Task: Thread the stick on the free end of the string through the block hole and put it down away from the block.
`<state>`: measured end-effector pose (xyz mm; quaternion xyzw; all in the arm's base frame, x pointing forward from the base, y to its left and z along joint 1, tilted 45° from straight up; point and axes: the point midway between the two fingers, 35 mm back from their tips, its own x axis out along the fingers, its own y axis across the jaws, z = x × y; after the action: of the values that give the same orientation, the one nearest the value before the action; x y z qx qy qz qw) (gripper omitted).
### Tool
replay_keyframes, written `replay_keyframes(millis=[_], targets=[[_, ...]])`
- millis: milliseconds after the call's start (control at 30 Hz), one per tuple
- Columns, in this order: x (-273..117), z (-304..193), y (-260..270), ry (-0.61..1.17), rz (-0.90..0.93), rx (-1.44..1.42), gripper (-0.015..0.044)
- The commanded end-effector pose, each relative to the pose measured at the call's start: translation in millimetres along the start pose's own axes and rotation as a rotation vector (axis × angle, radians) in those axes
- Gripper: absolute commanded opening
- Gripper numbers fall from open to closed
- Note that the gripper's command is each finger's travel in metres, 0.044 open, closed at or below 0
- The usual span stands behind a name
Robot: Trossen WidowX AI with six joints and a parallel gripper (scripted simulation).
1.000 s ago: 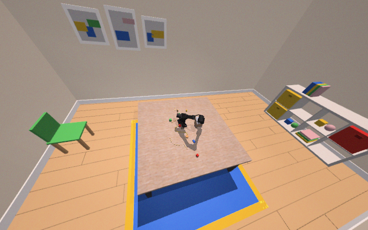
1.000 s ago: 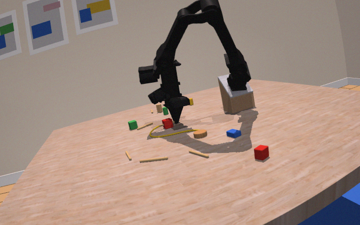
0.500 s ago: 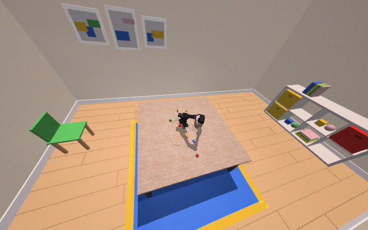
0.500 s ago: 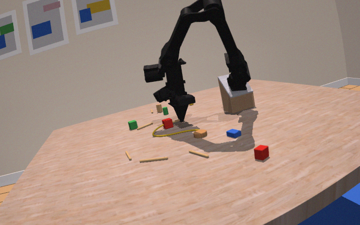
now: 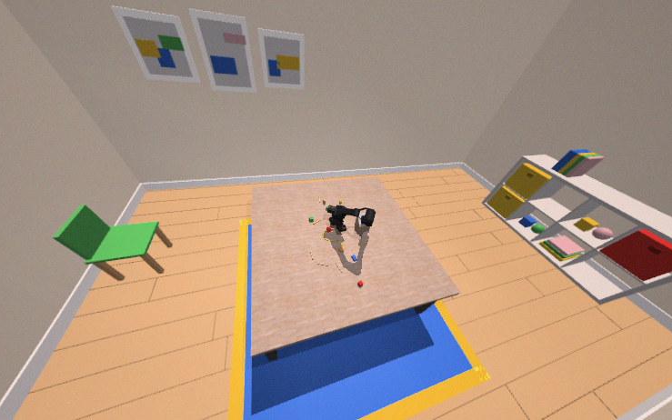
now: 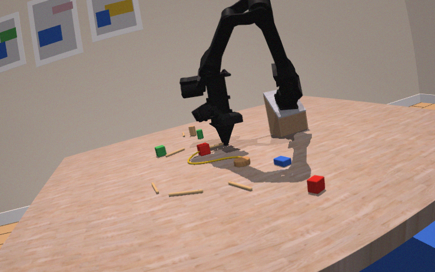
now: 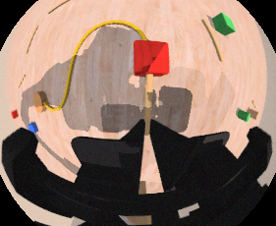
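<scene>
The red block [image 5: 328, 228] [image 6: 203, 149] [image 7: 151, 58] sits on the table. The thin wooden stick [image 6: 216, 146] [image 7: 148, 98] stretches from the block's near side to my fingertips in the wrist view. My gripper [image 6: 226, 144] [image 7: 145, 122] is shut on the stick close above the table, with a gap between fingertips and block. The yellow string [image 6: 191, 163] [image 7: 74, 59] meets the block's far side and curves back to the round wooden button [image 5: 341, 249] [image 6: 242, 162] [image 7: 39, 101] on the table. The inside of the hole is hidden.
A green cube [image 6: 160, 151] [image 7: 223, 24] and a loose stick [image 6: 175, 152] lie beyond the block. A green cylinder [image 6: 199, 133] [image 7: 244, 116] and tan block [image 6: 192, 130] are farther back. A blue block [image 6: 282, 161], red cube [image 6: 315, 184] and loose sticks [image 6: 185, 192] [image 6: 239, 185] lie nearer the exterior camera.
</scene>
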<state>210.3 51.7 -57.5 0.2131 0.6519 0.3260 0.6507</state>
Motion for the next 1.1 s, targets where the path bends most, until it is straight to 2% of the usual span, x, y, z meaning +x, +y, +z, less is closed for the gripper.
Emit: replay_keyframes(millis=[0,1067], targets=[[-1.3,-5.8,0.4,-0.002,-0.002,-0.019,0.0],[0.0,-39.2,-5.6,0.0,0.015,-0.063,0.0]])
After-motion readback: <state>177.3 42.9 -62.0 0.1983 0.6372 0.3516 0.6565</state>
